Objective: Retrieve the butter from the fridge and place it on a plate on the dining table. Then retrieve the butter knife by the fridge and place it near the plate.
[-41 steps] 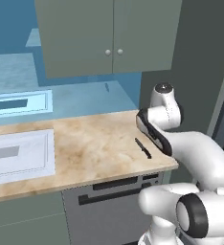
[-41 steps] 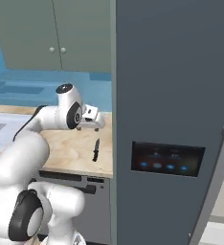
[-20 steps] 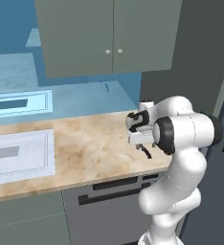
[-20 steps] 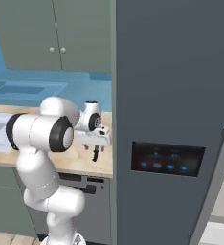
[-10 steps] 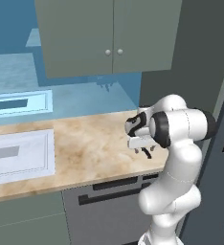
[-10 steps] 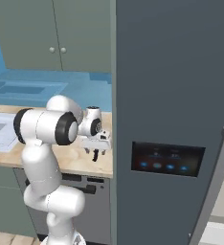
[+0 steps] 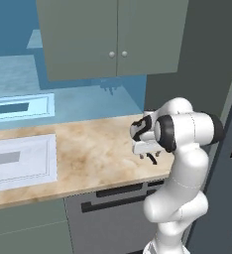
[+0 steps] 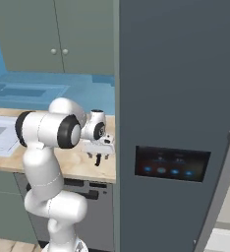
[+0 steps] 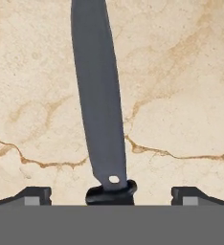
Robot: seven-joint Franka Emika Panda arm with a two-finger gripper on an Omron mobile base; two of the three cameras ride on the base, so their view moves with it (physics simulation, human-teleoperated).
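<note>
Claw (image 9: 111,195) wide open, empty, astride the butter knife (image 9: 98,95) flat on the desk (image 9: 181,72). Light, stiff, thin, likely slippery; grip mid-handle.

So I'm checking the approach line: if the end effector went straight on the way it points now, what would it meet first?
Most likely the butter knife, which lies on the beige counter directly ahead, between the open fingers. The end effector points down at it. How much gap remains is unclear.
</note>
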